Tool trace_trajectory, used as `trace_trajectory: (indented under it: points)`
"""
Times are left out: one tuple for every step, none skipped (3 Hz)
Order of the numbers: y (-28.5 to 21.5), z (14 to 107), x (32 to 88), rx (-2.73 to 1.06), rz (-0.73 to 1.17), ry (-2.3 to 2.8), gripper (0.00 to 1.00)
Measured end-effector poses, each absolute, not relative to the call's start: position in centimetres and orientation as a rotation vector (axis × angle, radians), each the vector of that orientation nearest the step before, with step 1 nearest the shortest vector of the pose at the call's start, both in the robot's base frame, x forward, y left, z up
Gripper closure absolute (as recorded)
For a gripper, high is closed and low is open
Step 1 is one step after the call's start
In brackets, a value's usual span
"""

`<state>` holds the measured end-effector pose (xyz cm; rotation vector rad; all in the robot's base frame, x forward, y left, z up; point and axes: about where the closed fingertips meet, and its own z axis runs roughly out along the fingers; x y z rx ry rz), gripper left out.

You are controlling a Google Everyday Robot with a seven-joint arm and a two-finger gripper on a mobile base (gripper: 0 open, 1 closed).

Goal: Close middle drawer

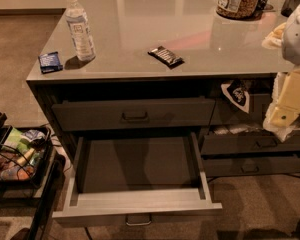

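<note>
Gripper [284,115], wide open, hangs at the worktop's [200,31] front-right corner; the gaping middle drawer [138,176] wants a square, central push.

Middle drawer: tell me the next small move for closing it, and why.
Probably bring the claw, now high at the picture's right edge, down and left to the front of the middle drawer. It stands pulled far out, and the claw is well clear of its handle.
</note>
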<state>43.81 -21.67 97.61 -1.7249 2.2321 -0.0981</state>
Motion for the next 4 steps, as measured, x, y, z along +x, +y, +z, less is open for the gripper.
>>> trace_trajectory:
  points:
    - [-21.7, 97.6, 43.8, -1.725, -0.098, 2.232, 0.0]
    - [-21.4, 98.1, 43.8, -1.772, -0.125, 2.185, 0.0]
    - [-20.6, 97.2, 41.9, -1.831, -0.104, 2.057, 0.0]
    - [-21.3, 92.3, 39.3, -1.799, 0.018, 1.97, 0.0]
